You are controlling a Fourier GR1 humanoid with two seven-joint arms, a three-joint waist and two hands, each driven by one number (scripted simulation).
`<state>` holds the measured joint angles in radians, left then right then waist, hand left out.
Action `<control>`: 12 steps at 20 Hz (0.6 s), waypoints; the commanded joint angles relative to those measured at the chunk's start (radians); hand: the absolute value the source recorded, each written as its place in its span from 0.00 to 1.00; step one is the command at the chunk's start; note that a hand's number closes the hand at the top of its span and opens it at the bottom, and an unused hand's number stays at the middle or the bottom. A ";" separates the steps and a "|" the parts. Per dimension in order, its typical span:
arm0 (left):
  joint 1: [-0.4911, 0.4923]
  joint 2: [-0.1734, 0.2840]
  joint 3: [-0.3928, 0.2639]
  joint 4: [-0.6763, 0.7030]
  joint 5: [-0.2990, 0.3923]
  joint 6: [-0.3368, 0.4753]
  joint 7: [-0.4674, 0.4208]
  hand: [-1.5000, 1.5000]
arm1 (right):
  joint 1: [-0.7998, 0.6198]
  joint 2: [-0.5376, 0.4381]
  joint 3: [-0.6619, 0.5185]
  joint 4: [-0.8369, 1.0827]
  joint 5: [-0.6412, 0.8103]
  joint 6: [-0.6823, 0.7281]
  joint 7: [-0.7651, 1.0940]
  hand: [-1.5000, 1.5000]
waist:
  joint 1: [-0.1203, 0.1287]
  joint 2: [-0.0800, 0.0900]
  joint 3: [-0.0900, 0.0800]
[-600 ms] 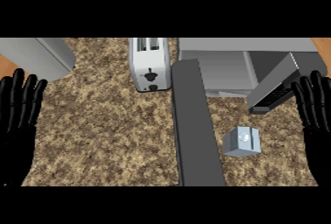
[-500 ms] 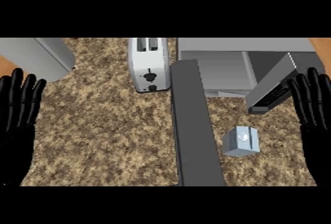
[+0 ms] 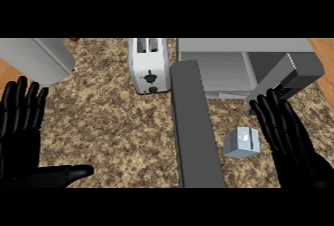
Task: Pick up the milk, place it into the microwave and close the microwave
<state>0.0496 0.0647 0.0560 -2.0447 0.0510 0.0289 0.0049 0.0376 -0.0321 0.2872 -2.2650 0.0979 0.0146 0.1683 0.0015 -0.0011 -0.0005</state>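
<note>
My right hand [image 3: 287, 137] is sliding inward toward the milk [image 3: 242, 142] since a moment ago; my left hand is shifting too. At the far left, my left hand [image 3: 23, 132] is held flat, fingers straight, holding nothing. The toaster [image 3: 149, 65] is standing clear behind. The microwave [image 3: 244, 66] is gaping, its door [image 3: 194, 128] swung out, ready for loading. The milk is sitting on the counter [image 3: 117, 128] between door and my right hand, whose fingers are straight, gripping nothing yet.

Just one cam here, the head view, looking steeply down on the speckled bench [image 3: 111, 132] from fairly close. The open microwave [image 3: 222, 66] fills the upper right of the frame, and the toaster [image 3: 149, 66] sits at top centre.
</note>
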 commanded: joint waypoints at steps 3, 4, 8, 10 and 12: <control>0.108 -0.010 0.008 -0.105 0.032 -0.020 0.034 0.00 | 0.039 0.010 0.117 -0.096 0.110 -0.022 0.115 0.00 | 0.001 -0.001 0.000; 0.206 -0.029 0.000 -0.085 0.043 -0.063 -0.073 0.00 | 0.052 0.024 0.103 -0.051 0.123 -0.041 0.054 0.00 | 0.003 -0.001 0.000; 0.191 -0.006 0.029 -0.182 0.081 -0.062 0.040 0.00 | 0.207 -0.020 0.099 -0.125 0.117 -0.025 -0.002 0.00 | -0.002 -0.001 0.001; 0.279 -0.008 0.056 -0.200 0.126 -0.112 -0.025 0.00 | 0.170 -0.001 0.100 -0.075 0.166 -0.054 0.022 0.00 | 0.003 -0.001 0.000; 0.315 0.013 0.076 -0.260 0.142 -0.130 0.022 0.00 | 0.152 0.013 0.088 -0.053 0.162 -0.067 0.040 0.00 | 0.004 -0.001 0.000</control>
<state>0.2900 0.0586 0.0958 -2.2299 0.1437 -0.0591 0.0064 0.1633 -0.0351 0.3537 -2.3465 0.2130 -0.0230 0.2209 0.0037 -0.0022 -0.0002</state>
